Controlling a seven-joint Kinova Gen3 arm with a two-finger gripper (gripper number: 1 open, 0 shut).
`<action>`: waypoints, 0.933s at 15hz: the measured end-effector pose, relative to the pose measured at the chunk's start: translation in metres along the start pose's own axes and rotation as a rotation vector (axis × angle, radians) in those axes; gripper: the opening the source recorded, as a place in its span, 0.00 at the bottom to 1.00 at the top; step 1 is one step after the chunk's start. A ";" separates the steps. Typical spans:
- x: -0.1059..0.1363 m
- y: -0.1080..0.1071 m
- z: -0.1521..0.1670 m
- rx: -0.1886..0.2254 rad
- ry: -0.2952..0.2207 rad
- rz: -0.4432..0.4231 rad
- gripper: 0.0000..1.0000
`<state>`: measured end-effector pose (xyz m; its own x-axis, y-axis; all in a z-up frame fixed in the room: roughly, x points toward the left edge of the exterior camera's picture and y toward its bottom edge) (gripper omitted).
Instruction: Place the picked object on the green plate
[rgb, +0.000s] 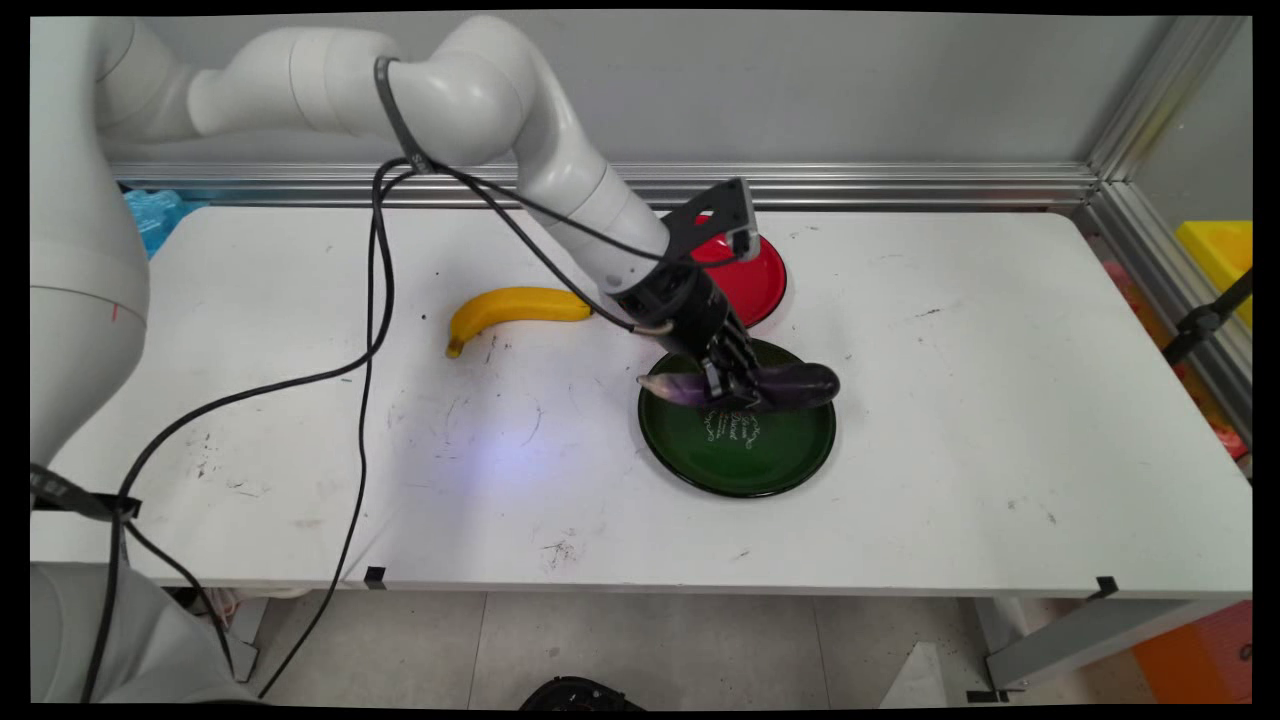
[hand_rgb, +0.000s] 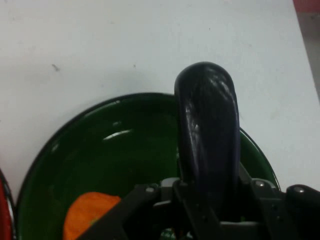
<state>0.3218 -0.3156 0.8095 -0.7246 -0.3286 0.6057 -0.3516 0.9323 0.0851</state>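
One eggplant (hand_rgb: 207, 145) clamped crosswise in the jaws (rgb: 728, 392) | over green plate (rgb: 740, 470) | banana (rgb: 510, 307) well apart

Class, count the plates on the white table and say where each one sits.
2. The green plate lies under the gripper; the red plate sits just behind it, partly hidden by the arm.

A white, round-jointed arm (rgb: 480, 95) trails black cables (rgb: 372, 330) to its black two-fingered hand (rgb: 735, 392).
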 end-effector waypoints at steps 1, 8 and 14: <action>-0.002 0.001 0.002 0.000 -0.002 0.000 0.00; -0.022 0.007 0.023 0.001 -0.018 0.005 0.00; -0.032 0.008 0.037 0.002 -0.020 0.020 0.00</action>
<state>0.3198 -0.3033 0.7612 -0.7430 -0.3129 0.5916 -0.3381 0.9384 0.0716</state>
